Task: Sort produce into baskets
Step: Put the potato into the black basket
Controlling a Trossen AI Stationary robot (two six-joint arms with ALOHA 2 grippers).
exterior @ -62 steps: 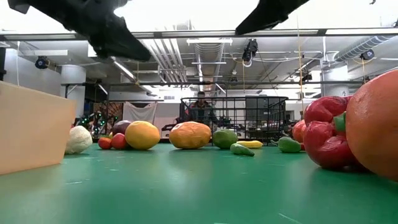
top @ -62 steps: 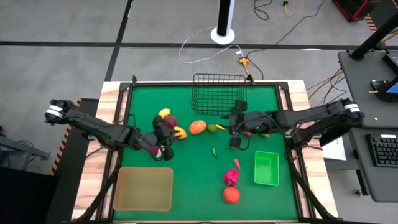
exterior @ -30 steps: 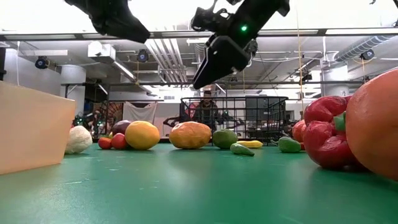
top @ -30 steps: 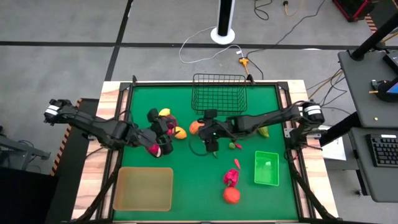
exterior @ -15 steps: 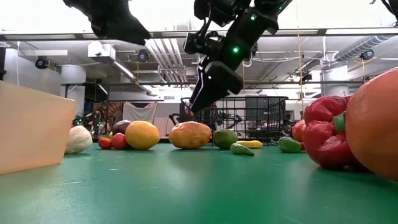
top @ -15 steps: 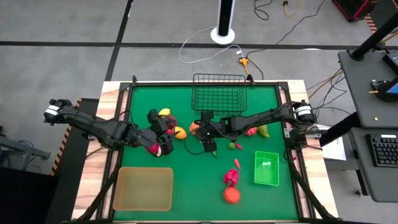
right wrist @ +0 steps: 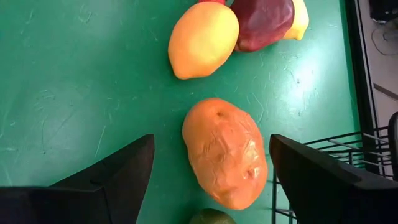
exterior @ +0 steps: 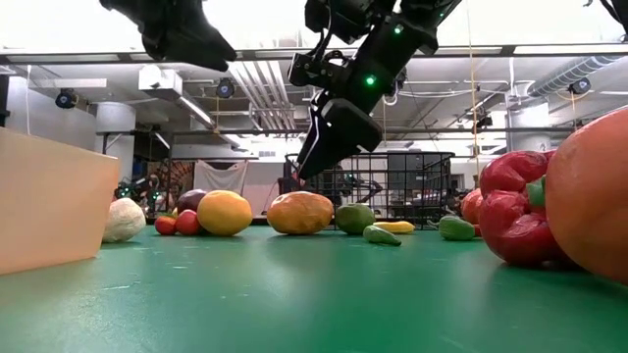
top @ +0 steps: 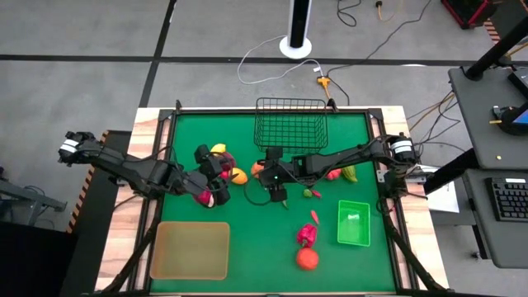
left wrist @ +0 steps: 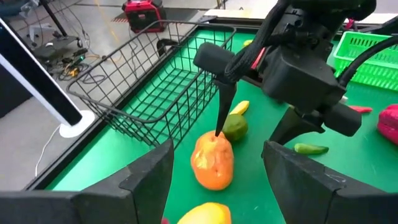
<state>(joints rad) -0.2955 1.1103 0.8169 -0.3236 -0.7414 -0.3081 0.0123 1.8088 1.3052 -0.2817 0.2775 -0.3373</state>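
Note:
An orange fruit [top: 258,169] lies on the green mat, near the black wire basket [top: 290,124]. My right gripper [right wrist: 211,140] hangs open just above it, fingers pointing down, one on either side, touching nothing; the low view shows a gap between the fingertips [exterior: 304,172] and the orange fruit [exterior: 300,213]. My left gripper [top: 216,183] is raised and open with nothing between its fingers, over a cluster with a yellow lemon [right wrist: 203,38] and a dark red piece [right wrist: 261,22]. A lime [left wrist: 235,127] lies beside the orange fruit.
The tan tray [top: 191,249] sits near left, the green bin [top: 353,223] near right. A red pepper [top: 306,235], an orange [top: 307,258], a red chilli [top: 314,217] and a green chilli [top: 285,202] lie on the mat. A white piece [exterior: 124,220] rests left of the cluster.
My right gripper has gone a little toward the table's left edge and down, tipping steeper, and now hangs over the orange fruit. Nothing on the mat has moved.

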